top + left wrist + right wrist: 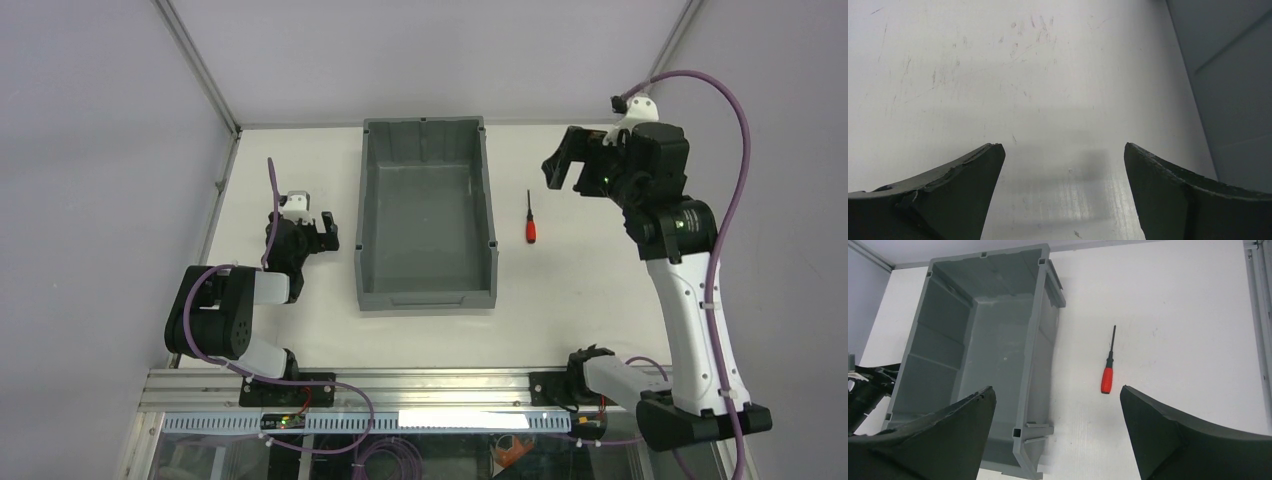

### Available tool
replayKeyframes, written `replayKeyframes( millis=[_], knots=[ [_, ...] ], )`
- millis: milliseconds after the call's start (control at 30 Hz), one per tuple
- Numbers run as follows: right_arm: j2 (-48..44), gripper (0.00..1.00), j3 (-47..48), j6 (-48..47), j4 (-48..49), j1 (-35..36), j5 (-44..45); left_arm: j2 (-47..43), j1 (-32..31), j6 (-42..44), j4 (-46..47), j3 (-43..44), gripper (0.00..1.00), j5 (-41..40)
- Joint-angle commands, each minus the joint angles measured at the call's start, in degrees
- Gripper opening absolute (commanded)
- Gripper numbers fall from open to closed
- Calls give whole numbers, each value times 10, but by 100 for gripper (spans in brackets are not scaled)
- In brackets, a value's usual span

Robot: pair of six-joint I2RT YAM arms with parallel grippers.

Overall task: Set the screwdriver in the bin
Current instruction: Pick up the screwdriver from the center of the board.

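The screwdriver (pixel 531 219), tiny with a red handle and thin black shaft, lies flat on the white table just right of the bin (pixel 426 290). The right wrist view shows the screwdriver (pixel 1107 370) between and beyond the jaws, beside the bin's wall (pixel 1034 345). The grey bin stands in the middle of the table with nothing in it. My right gripper (pixel 562 170) hovers open, raised above the table, right of and behind the screwdriver. My left gripper (pixel 322 232) rests open low by the bin's left wall, holding nothing.
Grey enclosure walls and metal frame posts (pixel 200 65) border the table at the back and sides. A purple cable (pixel 735 110) loops over the right arm. The aluminium rail (pixel 400 385) with both arm bases runs along the near edge.
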Motion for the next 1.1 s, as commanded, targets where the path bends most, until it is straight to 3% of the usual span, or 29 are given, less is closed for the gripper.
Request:
replayKeyframes(
  millis=[0, 433, 1067],
  knots=[
    [45, 99, 65, -12, -40, -2, 23, -3, 3, 14, 38, 10, 99, 10],
    [215, 99, 160, -3, -128, -2, 32, -3, 3, 14, 38, 10, 99, 10],
    [388, 98, 79, 24, -113, -3, 33, -3, 3, 14, 38, 10, 99, 10]
  ],
)
